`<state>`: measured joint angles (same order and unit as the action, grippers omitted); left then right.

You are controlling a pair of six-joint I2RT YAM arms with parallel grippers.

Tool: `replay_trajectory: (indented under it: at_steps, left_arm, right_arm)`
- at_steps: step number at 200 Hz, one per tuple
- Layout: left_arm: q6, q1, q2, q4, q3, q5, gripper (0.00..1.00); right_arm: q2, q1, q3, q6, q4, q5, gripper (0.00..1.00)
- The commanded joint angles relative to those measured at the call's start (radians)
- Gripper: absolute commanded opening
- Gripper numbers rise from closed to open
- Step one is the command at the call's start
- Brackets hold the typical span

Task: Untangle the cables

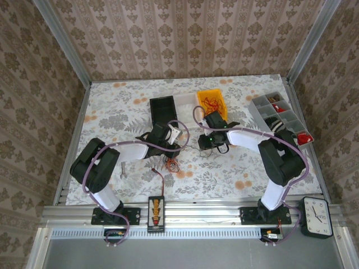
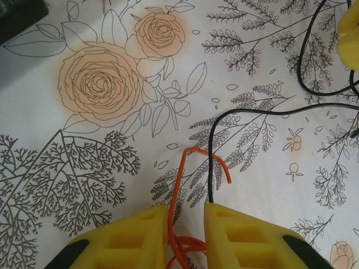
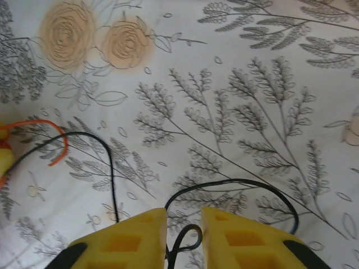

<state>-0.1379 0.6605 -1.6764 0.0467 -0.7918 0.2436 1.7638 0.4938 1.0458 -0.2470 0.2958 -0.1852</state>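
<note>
**A:** Looking at the left end effector (image 2: 186, 216) first: its fingers stand a narrow gap apart. The orange wire (image 2: 193, 148) runs up between them, and the gap is wider than the strand, so I judge it loose.

**B:** And the right end effector (image 3: 184, 218)?

**A:** It has the same slim gap. A small loop of the black wire (image 3: 235, 181) sits in it, with nothing pinched.

**B:** How should they part the wires?

**A:** Each side should close on one colour only, low near the table (image 2: 33, 112). Then they draw apart slowly and sideways, so the black strand slides off the orange hook instead of tightening.

**B:** What does the top camera add?

**A:** It shows where the cables (image 1: 172, 164) lie as a whole. They're a curly bundle on the table between the arms, just beside the left wrist. The wrist cameras show which strand sits in which gap, and from overhead that's probably too fine to tell.
</note>
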Motion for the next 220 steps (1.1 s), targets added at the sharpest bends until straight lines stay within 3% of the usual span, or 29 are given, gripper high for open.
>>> replay_trajectory:
  at_steps: [1, 34, 130, 220]
  left_arm:
    - [-0.005, 0.007, -0.011, 0.005, -0.006, 0.014, 0.24]
    - [-0.009, 0.008, -0.011, 0.011, 0.002, 0.011, 0.24]
    - [-0.016, 0.01, -0.016, 0.013, -0.003, 0.01, 0.24]
    - [-0.023, 0.009, -0.023, 0.025, 0.003, 0.008, 0.24]
  right_arm:
    - [0.017, 0.009, 0.025, 0.027, 0.04, -0.078, 0.32]
    - [0.04, 0.033, 0.037, 0.056, 0.075, -0.081, 0.4]
    - [0.079, 0.107, 0.075, 0.108, 0.13, -0.013, 0.42]
    - [-0.032, 0.122, 0.021, 0.14, 0.133, -0.143, 0.49]
